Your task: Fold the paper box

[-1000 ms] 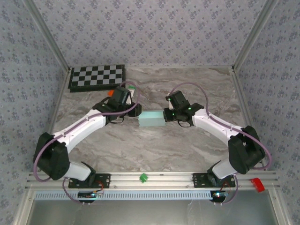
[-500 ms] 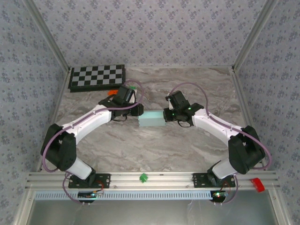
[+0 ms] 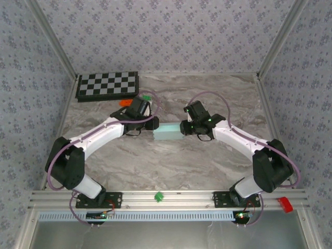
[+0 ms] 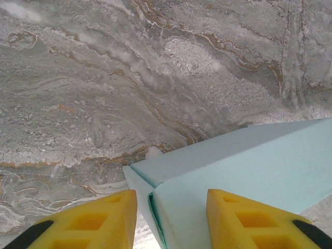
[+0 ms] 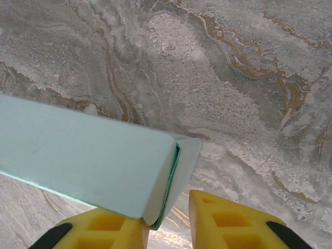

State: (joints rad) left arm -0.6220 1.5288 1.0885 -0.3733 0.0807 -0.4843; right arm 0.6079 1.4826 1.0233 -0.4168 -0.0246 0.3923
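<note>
- Item: paper box (image 3: pixel 167 132). Pale mint card, already a closed rectangular form. It lies flat on the marbled table (image 3: pixel 155 166) at mid-table between the two wrists, well apart from the checkerboard (image 3: pixel 107 85) at the far left.
- Box ends: the left wrist view shows a narrow dark seam where the end flap meets the body, and the right wrist view shows the same. Neither flap looks fully seated.
- Left gripper (image 4: pixel 171 196): yellow fingers stand either side of the box's left end corner. It cannot be told whether they press on the card or merely straddle it.
- Right gripper (image 5: pixel 168 218): jaws apart at the box's right end. One finger is tucked under the corner and the other is clear of the card, with nothing clamped.
- Change, left arm: over the last second its elbow and shoulder link have swung inward and the wrist has turned, bringing the fingers closer to the box's left end.
- Change, right arm and box: both sit where they were a second ago.
- Reading: the body appears done. The arms look set one at each end, probably for pressing the end flaps home.
- Caution: a one-sided push could slide the light box along the smooth top.
</note>
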